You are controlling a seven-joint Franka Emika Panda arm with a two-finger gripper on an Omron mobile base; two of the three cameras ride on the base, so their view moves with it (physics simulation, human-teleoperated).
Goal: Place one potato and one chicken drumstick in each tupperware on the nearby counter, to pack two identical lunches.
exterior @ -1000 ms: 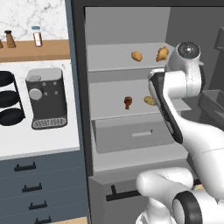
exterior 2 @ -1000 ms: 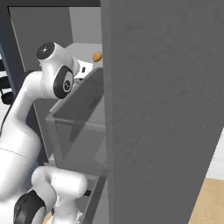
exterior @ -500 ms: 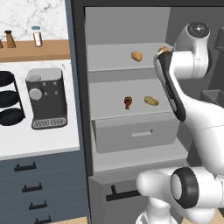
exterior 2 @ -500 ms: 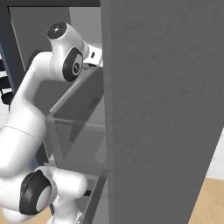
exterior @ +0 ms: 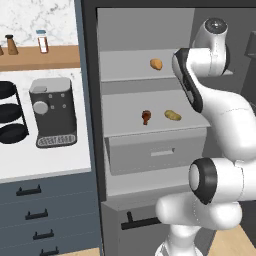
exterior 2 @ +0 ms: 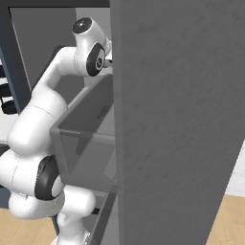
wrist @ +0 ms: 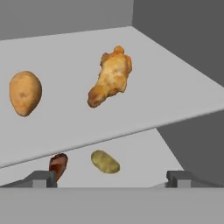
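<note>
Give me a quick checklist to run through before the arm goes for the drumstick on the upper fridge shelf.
1. Golden chicken drumstick lies on the upper shelf, ahead of the gripper: ok.
2. Gripper open and holding nothing: ok.
3. Orange-tan potato lies apart from the drumstick: ok.
4. Fingertips over the shelf: not ok, they sit short of its front edge.
5. Second potato and darker drumstick wait on the lower shelf: ok.
6. Tupperware ready on the counter: cannot tell.
</note>
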